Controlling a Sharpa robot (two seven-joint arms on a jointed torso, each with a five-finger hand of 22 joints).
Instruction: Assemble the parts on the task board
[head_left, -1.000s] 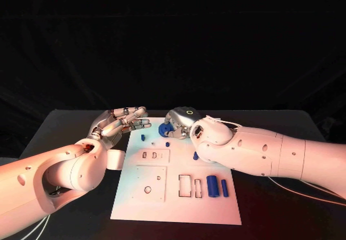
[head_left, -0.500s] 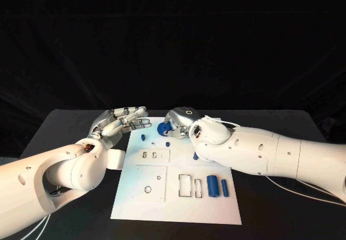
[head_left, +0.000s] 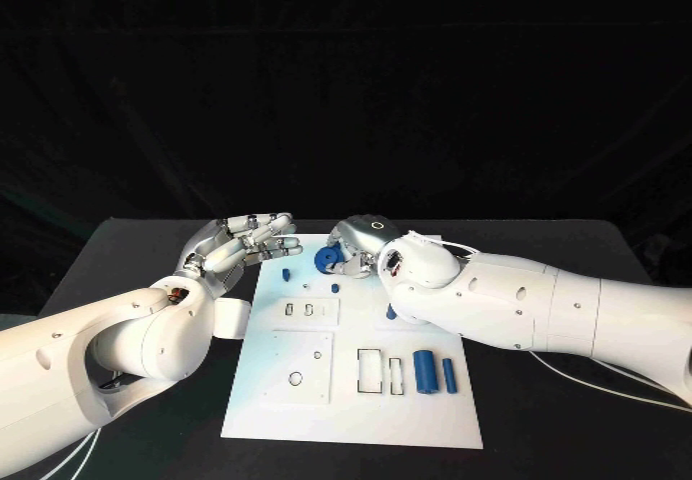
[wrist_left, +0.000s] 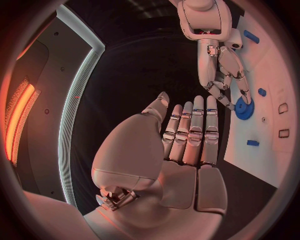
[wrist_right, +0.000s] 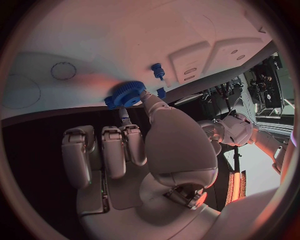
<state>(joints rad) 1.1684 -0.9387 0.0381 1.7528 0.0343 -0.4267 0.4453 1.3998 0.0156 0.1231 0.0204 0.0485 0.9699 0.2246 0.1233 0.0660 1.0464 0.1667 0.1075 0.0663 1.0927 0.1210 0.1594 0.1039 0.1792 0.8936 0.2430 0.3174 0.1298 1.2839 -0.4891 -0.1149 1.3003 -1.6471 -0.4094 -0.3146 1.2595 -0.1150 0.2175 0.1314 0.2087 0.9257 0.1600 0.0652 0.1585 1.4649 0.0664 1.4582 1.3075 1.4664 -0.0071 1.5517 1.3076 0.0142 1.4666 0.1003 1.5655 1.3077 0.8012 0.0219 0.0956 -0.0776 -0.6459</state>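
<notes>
On my head view the board (head_left: 353, 400) lies in the middle of the black desk (head_left: 577, 420), long side running away from me. Nearest to me, on its right half, I see two blue cylinders (head_left: 426, 371) lying side by side, the thick one next to two narrow slots (head_left: 382, 372), the thin one on its right. On the left half there is a square plate (head_left: 300, 366) with a round hole in it. A little further, a smaller plate (head_left: 309, 311) carries small slots, and a short blue peg (head_left: 391, 312) stands just beside my right arm. Further again, two small blue pieces (head_left: 286, 274) sit near the far part of the board.

My left hand (head_left: 238, 243) is over the far left corner of the board, the fingers stretched together and holding nothing; the left wrist view shows the flat palm (wrist_left: 187, 150) empty.

My right hand (head_left: 361, 240) is at the far edge of the board and grasps a blue gear (head_left: 330, 258). In the right wrist view the gear (wrist_right: 125, 94) is pinched at the fingertips (wrist_right: 145, 96), close over the white board surface (wrist_right: 94, 45). I cannot tell if the gear touches the board.
</notes>
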